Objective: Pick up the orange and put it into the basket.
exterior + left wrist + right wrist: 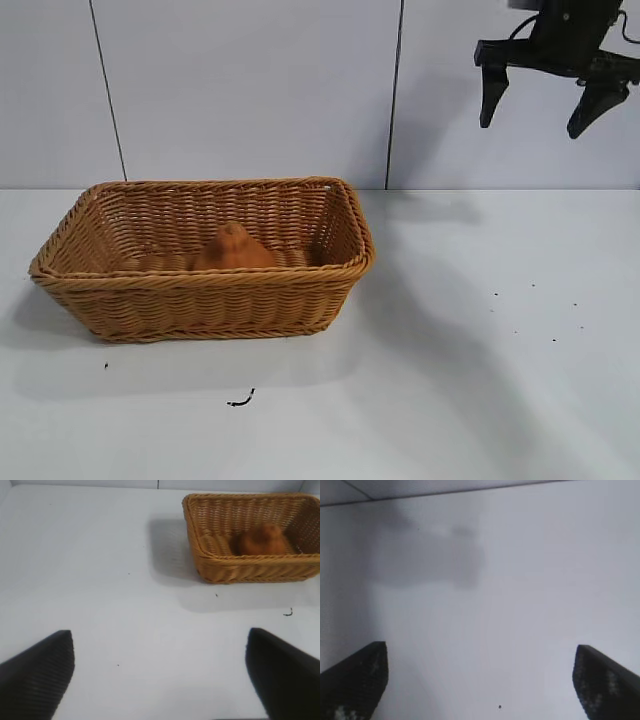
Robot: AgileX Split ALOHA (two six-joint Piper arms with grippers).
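Observation:
The orange (pixel 233 250), a squat orange-brown lump with a knob on top, lies inside the tan woven basket (pixel 205 298) at the table's left; both also show in the left wrist view, the orange (pixel 261 540) in the basket (pixel 240 570). My right gripper (pixel 540 118) hangs open and empty high at the upper right, well away from the basket; its wrist view shows only bare white table between its fingertips (pixel 360 680). My left gripper (pixel 160 672) is open and empty over bare table, some way from the basket; it is out of the exterior view.
A white table (pixel 480 380) with a white panelled wall behind. A small dark scrap (pixel 241 401) lies in front of the basket, and a few dark specks dot the right side.

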